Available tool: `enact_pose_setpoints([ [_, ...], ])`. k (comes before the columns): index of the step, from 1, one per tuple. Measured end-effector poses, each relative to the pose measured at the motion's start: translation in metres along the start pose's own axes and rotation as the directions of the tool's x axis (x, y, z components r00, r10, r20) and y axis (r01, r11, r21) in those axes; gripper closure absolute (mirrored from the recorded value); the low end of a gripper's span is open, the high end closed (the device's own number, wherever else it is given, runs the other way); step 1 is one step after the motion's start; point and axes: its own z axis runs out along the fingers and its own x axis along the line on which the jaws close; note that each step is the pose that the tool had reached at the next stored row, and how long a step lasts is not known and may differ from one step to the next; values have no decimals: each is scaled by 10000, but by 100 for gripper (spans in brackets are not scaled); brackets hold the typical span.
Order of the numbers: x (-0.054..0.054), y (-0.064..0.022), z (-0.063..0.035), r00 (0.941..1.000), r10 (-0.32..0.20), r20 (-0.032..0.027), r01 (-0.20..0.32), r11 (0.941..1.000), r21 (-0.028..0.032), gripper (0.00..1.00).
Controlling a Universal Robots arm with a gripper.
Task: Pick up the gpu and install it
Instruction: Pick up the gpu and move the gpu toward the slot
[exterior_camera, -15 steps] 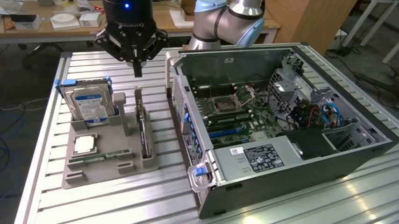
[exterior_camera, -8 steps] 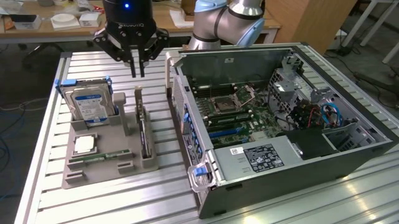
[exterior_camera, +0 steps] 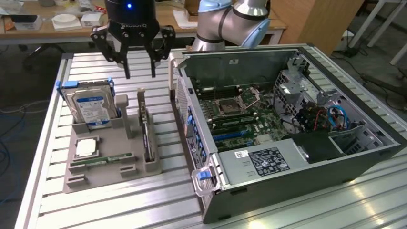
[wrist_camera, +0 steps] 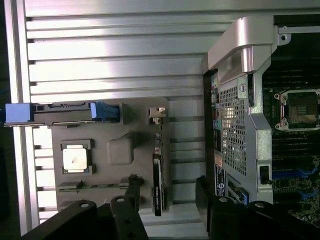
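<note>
One gpu [exterior_camera: 146, 133] stands on edge in a slot of the grey tray [exterior_camera: 95, 179] on the bench [exterior_camera: 127, 210], beside the open computer case [exterior_camera: 286, 181]. The gripper [exterior_camera: 140, 74] hangs above the card's far end in the exterior view, jaws spread, the card's long axis running through the gap between them

Open computer case [exterior_camera: 299, 186], grey parts tray [exterior_camera: 102, 175], hard drive [exterior_camera: 91, 106], CPU chip [exterior_camera: 85, 147], memory stick [exterior_camera: 102, 161], slatted table [exterior_camera: 127, 206]
</note>
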Motion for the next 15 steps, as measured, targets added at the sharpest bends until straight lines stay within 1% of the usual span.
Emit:
enact_pose_setpoints([
  [1, 0, 0, 0, 10000, 0, 0, 0, 10000, 0, 42],
  [2, 0, 0, 0, 10000, 0, 0, 0, 10000, 1, 42],
  [3, 0, 0, 1, 10000, -1, 2, 1, 10000, 25, 36],
  [4, 1, 1, 2, 10000, -25, 5, 25, 10000, 84, 36],
  [5, 1, 0, 3, 9999, -100, -3, 100, 9999, 129, 36],
  [6, 0, -1, 5, 9998, -206, -24, 206, 9996, 166, 36],
  [8, 0, -1, 12, 9991, -424, -84, 426, 9988, 224, 36],
  [9, 1, -1, 20, 9987, -503, -102, 506, 9984, 248, 36],
  [10, 1, -2, 34, 9984, -557, -106, 560, 9981, 258, 36],
  [15, 3, -7, 125, 9979, -638, -110, 641, 9976, 258, 36],
])
